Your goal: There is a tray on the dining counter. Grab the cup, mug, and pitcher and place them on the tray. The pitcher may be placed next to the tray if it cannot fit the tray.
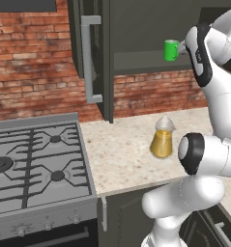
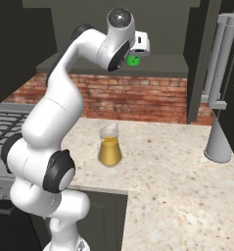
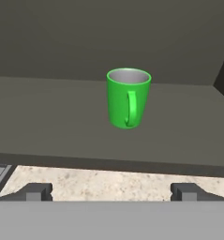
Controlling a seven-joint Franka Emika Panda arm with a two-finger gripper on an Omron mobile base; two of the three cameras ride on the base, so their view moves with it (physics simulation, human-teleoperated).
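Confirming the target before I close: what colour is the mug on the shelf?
Bright green mug, grey inside; clearest in the hand view.

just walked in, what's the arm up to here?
The arm is reaching up toward the green mug, which stands upright on a dark shelf in an open wall cabinet, handle facing the hand. The gripper is open and short of the mug, holding nothing. The pitcher of amber liquid sits untouched on the speckled counter below, right of the stove.

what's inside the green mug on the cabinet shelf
The mug stands upright on the open cabinet's dark shelf, handle toward the camera. Just inside its rim a grey inner wall shows; the bottom and any contents are hidden by the near wall.
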